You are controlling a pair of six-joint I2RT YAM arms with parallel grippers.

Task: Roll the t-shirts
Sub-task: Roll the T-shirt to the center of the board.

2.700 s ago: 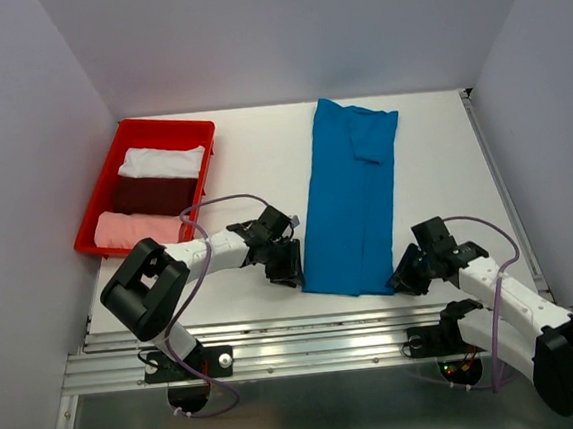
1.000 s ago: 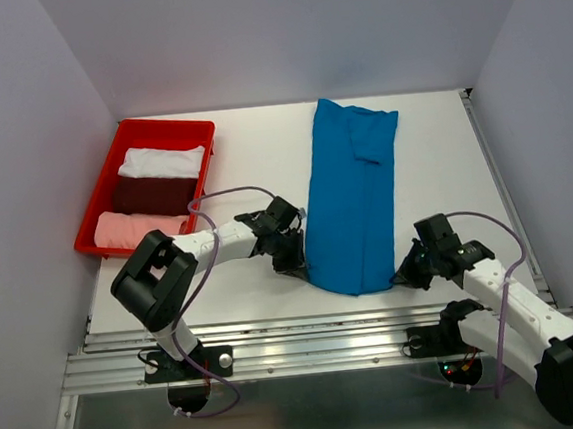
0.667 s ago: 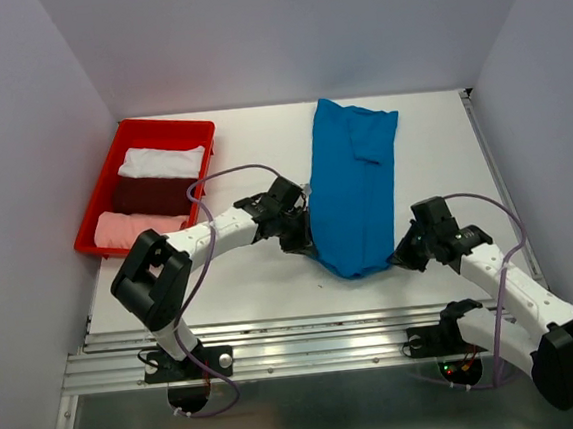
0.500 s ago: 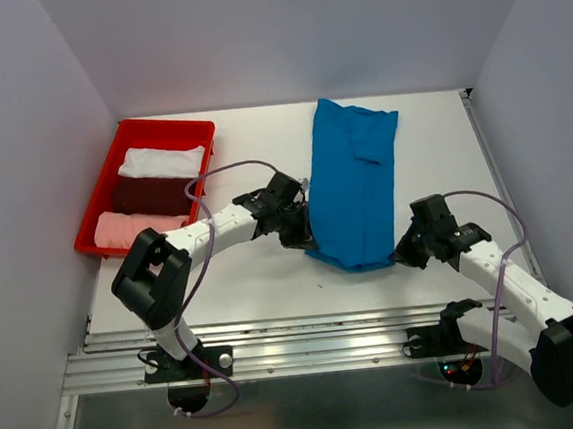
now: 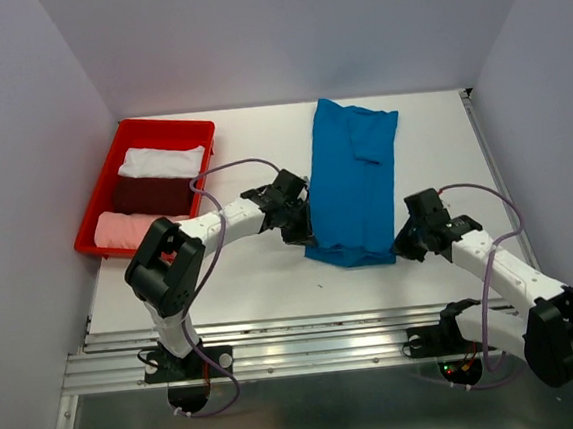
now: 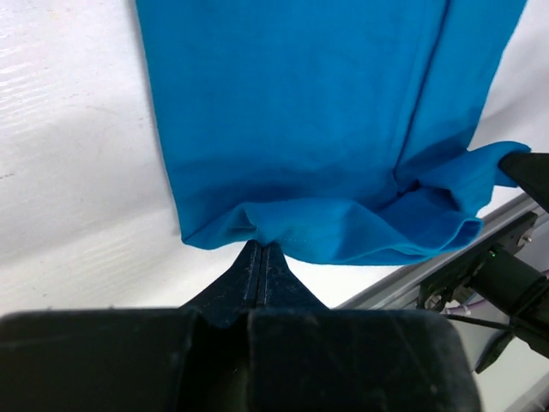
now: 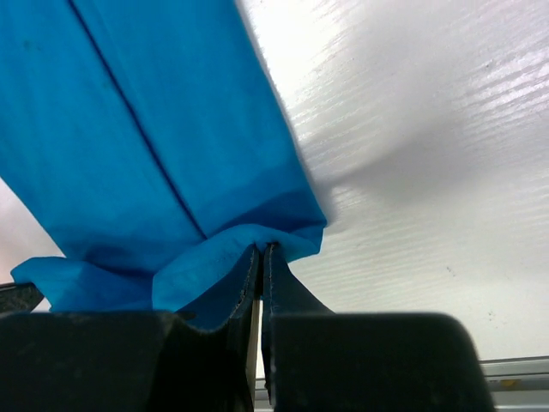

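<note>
The blue shirt point(image 5: 352, 184) lies on the tabletop point(image 5: 253, 288), right of the red tray point(image 5: 163, 124). Only the wrist views show the grip: the left fingers point(image 6: 244, 279) and right fingers point(image 7: 279, 296) each pinch a lifted near-hem corner. Only the top view shows the white point(image 5: 162, 162), maroon point(image 5: 154, 194) and pink point(image 5: 132, 228) shirts in the tray.

Tray point(image 5: 164, 123) of rolled t-shirts point(image 5: 152, 195) left of flat t-shirt point(image 5: 354, 183)

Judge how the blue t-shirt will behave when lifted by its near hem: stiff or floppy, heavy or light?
Probably floppy: the blue t-shirt bunches and sags between the left gripper and right gripper, both shut on its near hem. Likely light, since two thin fingertip pinches hold that edge folded over. The flat remainder may drag across the table.
</note>
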